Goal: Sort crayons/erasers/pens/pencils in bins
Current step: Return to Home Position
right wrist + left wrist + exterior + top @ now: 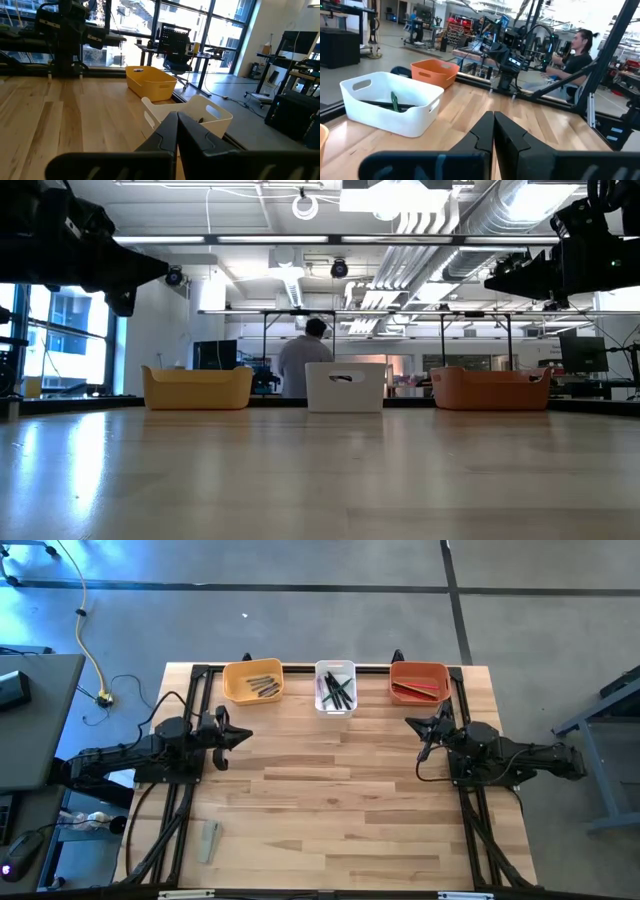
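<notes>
Though left gripper (245,736) and right gripper (411,723) sat closed, empty, pens (338,692) by the tabletop's (330,790) far edge seemed light, slippery: pinch mid-shaft.

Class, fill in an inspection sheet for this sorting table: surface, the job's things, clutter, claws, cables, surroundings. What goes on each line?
Surface: wooden table, pale planks.
Job's things: yellow bin holds dark sticks; white bin holds pens; orange bin holds pencils; all three stand along the far edge.
Clutter: one pale flat object near the front left corner.
Claws: left claw and right claw both shut, empty, raised at either side.
Cables: yellow cable on the floor left of the table.
Surroundings: a person stands behind the bins.
</notes>
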`<state>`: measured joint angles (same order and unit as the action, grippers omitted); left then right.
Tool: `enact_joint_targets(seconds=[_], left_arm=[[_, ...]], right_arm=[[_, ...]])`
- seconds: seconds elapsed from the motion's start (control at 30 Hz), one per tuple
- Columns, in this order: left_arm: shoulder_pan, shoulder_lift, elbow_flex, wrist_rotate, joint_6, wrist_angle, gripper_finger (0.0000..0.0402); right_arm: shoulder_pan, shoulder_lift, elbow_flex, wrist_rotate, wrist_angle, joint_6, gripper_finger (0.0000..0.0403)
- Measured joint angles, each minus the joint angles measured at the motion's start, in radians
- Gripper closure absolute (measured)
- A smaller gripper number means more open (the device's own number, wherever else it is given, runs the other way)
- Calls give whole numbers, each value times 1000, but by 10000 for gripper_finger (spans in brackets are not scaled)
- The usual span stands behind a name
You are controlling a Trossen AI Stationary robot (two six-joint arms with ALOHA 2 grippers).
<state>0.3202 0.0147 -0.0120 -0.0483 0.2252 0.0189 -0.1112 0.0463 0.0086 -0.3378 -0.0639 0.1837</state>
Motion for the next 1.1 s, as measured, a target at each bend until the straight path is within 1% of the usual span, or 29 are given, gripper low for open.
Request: enact_joint_targets(seconds=[0.33, 1.1], left_arm=[[-7, 50, -2, 8, 7, 0, 401], [-7, 51, -2, 8, 8, 0, 401]], right_arm=[[0, 0, 0, 0, 0, 0, 403], [0, 0, 0, 0, 0, 0, 403]])
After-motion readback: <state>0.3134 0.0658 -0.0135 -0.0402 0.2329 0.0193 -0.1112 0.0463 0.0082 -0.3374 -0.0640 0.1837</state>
